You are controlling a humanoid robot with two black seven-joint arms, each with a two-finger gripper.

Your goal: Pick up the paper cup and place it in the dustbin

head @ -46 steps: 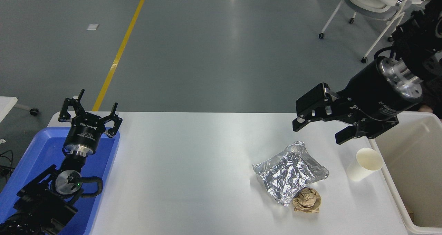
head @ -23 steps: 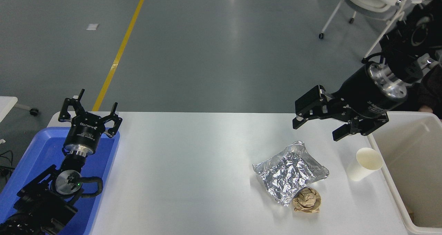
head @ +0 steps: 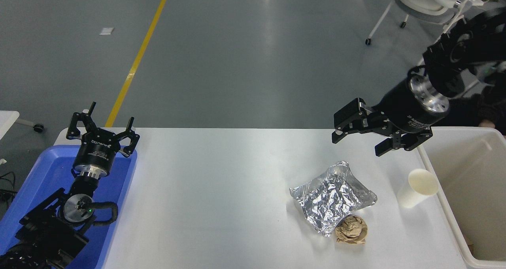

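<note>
While the right gripper point(head: 357, 139) hangs in the air over the far right part of the table point(head: 221, 190), the paper cup point(head: 417, 187) stands below it, nearer the camera and a little to the right, so the coming move looks like a drop downward and back toward the robot's side. The cup is upright on its base with the open mouth up (it looks slightly tipped from this angle, which may only be the camera's slant), and its long axis runs roughly vertical, so a grasp from the side across the wall seems the likely way in. It sits just beside the near-left wall of the dustbin point(head: 431, 174), apparently not touching it.

The right gripper's fingers are spread wide apart and hold nothing; they touch neither the cup nor the table. This arm is by far the nearer one. The left gripper point(head: 102, 132) is parked at the lower left over the blue tray point(head: 23, 190), its fingers also spread and empty, well apart from the cup.

Between the cup and the table's middle lie a crinkled foil tray point(head: 332, 198) and a brown paper ball point(head: 352, 229), both clear of the cup.
</note>
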